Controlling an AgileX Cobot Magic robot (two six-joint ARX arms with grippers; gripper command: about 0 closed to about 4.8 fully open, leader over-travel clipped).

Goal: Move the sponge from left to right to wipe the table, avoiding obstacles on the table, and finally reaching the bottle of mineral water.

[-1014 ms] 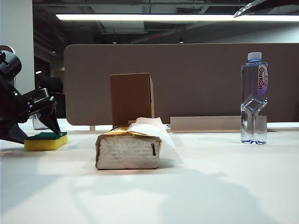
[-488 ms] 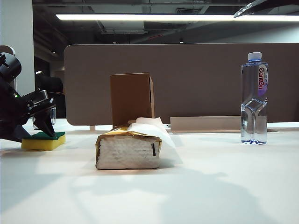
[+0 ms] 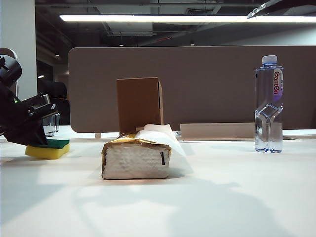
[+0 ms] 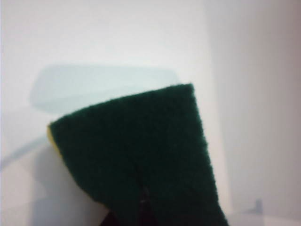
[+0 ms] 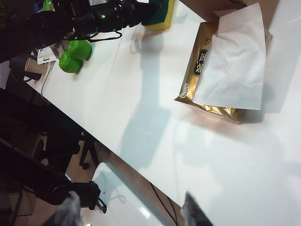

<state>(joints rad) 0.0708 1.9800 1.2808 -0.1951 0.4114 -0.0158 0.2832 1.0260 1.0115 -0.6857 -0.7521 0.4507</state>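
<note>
The sponge (image 3: 49, 149), yellow with a green top, lies on the white table (image 3: 207, 197) at the far left. My left gripper (image 3: 40, 138) is shut on the sponge from above. In the left wrist view the green scouring face (image 4: 141, 150) takes up the lower middle, with the dark jaws pressed together at its near end. The tissue pack (image 3: 136, 158) lies in the middle, with the brown cardboard box (image 3: 139, 103) behind it. The bottle of mineral water (image 3: 269, 103) stands at the far right. My right gripper (image 5: 131, 209) is open and empty, high above the table's edge and looking down at the tissue pack (image 5: 225, 70) and the sponge (image 5: 162, 14).
A clear glass cup (image 3: 51, 124) stands just behind the left gripper. A grey partition (image 3: 212, 84) closes the back of the table, with a low grey strip (image 3: 217, 131) at its foot. Green objects (image 5: 75, 56) and cables lie beyond the sponge's end of the table.
The left gripper's fingers, spread over the sponge a second ago, have come together on it. The sponge has barely shifted. The bottle, box and tissue pack have not moved.
</note>
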